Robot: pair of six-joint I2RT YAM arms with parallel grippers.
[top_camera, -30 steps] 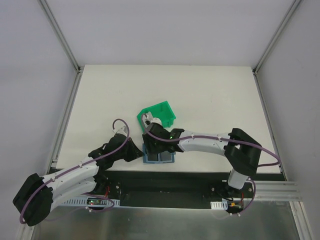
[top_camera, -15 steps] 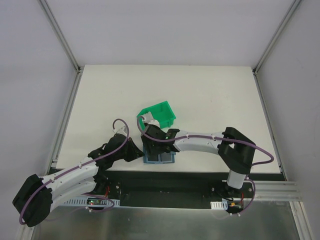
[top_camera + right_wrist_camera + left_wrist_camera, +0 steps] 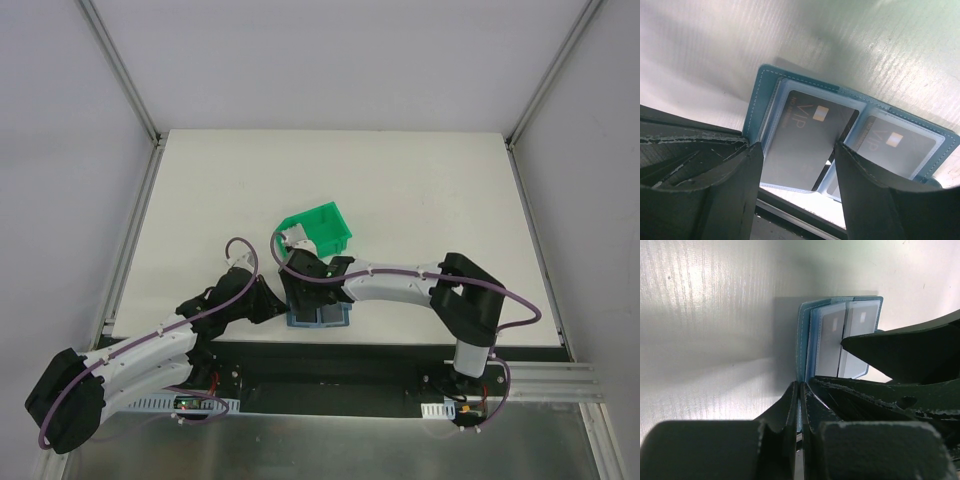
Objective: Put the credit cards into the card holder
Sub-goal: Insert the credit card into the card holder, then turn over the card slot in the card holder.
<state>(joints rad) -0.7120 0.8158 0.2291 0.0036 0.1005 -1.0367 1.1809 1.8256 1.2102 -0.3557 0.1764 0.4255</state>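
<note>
Tabletop (image 3: 400, 180), white and ribbed, is enclosed by grey panels (image 3: 350, 60); card holder (image 3: 803, 335) is pinched by left gripper (image 3: 800, 390), right gripper (image 3: 796, 150) held spread above it.

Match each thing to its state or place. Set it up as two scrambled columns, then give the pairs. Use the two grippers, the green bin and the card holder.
Things
1. left gripper
2. right gripper
3. green bin
4. card holder

States or places
A. lying spread open, pockets up
B. open, fingers apart above the card holder
C. shut on the card holder's edge
D. on the far side of the card holder in the top view

Pairs: 1-C, 2-B, 3-D, 4-A
</note>
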